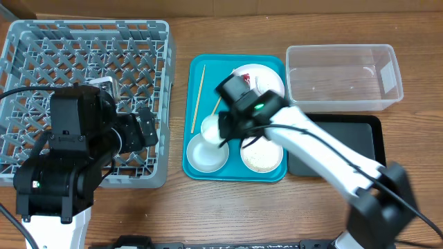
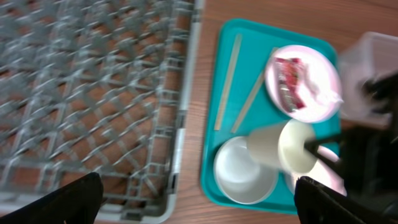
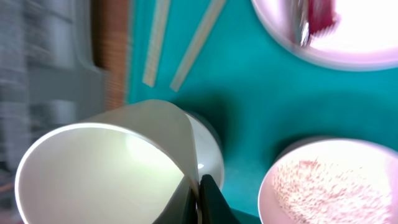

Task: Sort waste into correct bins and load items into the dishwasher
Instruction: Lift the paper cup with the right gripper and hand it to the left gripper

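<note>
1. Our right gripper [image 1: 227,126] pinches the cup [image 1: 210,126] by its rim, tilted, at 9 o'clock on the tray [image 1: 235,63], just above the bowl [image 1: 205,155].
2. Our left gripper [image 1: 147,128] hangs spread wide at 4 o'clock on the rack [image 1: 83,48].

Grey plastic dish rack [image 1: 83,48], smooth teal plastic tray [image 1: 216,76], wooden chopsticks [image 1: 199,97], clear plastic tub [image 1: 344,104], wood-grain table [image 1: 228,214]

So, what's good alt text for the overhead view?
The right gripper holds a small white cup over a teal tray carrying a white bowl, a dish of rice, two chopsticks and a plate with a red wrapper. A grey dish rack sits left under the open left gripper; a clear tub and black tray sit right.
</note>
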Robot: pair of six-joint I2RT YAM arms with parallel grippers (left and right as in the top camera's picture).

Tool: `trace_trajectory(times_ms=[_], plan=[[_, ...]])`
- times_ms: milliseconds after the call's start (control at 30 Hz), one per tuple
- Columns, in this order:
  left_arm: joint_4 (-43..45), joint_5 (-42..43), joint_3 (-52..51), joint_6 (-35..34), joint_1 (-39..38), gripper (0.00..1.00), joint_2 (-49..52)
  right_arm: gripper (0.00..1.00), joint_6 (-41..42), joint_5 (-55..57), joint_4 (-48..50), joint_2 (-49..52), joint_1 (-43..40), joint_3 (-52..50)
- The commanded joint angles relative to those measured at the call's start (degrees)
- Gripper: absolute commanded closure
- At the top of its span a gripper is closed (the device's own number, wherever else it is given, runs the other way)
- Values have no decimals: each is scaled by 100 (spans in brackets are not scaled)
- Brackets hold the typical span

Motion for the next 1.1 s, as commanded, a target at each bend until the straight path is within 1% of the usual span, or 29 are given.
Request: trace_trajectory(times_ms=[0,33,67,167,200,233,333,400,467,500,567,633,700,833,933,967,1033,1067], plan=[[184,1373,127,767,-26,0,9,96,-1049,-1235,166,-922,-782,323],[332,2004,127,935,-24,0,59,96,-1443,-2096,223,-1176,-1261,323],[428,2273,127,933,-24,0,103,96,-1611,-2586,234,-1298,-1552,323],[686,3117,127,935,109,0,280,96,-2114,-3777,179,-1491,-2179,323],[772,3560,127,940,212,0,378,96,-2245,-4164,138,-1523,-2358,323],[855,4103,127,975,326,0,490,96,-2400,-4476,90,-1537,-2483,323],[1075,6218,127,1128,743,0,968,96,-2798,-5045,-83,-1534,-2658,310],[1091,7392,127,1285,1012,6,1353,96,-3014,-5219,-120,-1534,-2658,308],[1005,8513,120,1615,1196,8,1751,96,-3082,-5451,-28,-1534,-2658,308],[890,8710,120,1628,1248,8,1932,96,-3082,-5532,35,-1534,-2658,308],[726,8712,105,1735,1279,9,2262,96,-3073,-5672,181,-1534,-2651,308],[435,8712,103,1910,1244,5,2505,96,-3064,-5834,339,-1534,-2627,308],[221,8712,103,2120,1156,5,2653,96,-2964,-5831,490,-1534,-2566,308],[203,8712,105,2247,953,6,2673,96,-2649,-5355,691,-1488,-2361,306],[260,8712,105,2369,848,7,2638,96,-2573,-5298,905,-1469,-2194,306],[264,8710,105,2393,787,9,2632,96,-2531,-5294,1117,-1469,-2048,306],[264,8712,105,2402,730,9,2632,96,-2295,-5158,1364,-1469,-1897,306],[262,8712,105,2409,688,9,2632,96,-2098,-4833,1530,-1469,-1740,306]])
